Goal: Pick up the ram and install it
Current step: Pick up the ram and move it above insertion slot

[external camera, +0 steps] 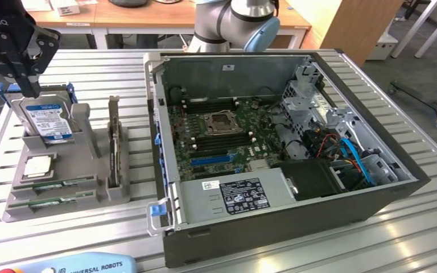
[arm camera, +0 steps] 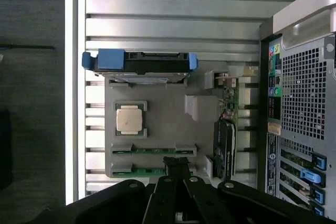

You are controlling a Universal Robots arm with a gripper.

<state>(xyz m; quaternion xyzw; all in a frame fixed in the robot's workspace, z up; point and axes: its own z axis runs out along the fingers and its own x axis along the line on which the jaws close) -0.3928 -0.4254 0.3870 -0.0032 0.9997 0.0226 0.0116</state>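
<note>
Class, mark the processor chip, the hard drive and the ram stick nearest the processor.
processor chip (arm camera: 129, 119), wrist view, silver lid centre.
hard drive (external camera: 50, 119), exterior view, label.
ram stick (external camera: 57, 184), exterior view, board middle.

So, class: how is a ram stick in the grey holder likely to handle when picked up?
The ram is a thin, bare circuit board: probably light and stiff, yet fragile if flexed. It sits in a narrow slot of the grey holder, so it may bind unless lifted straight. Its slim edges could slip.
</note>
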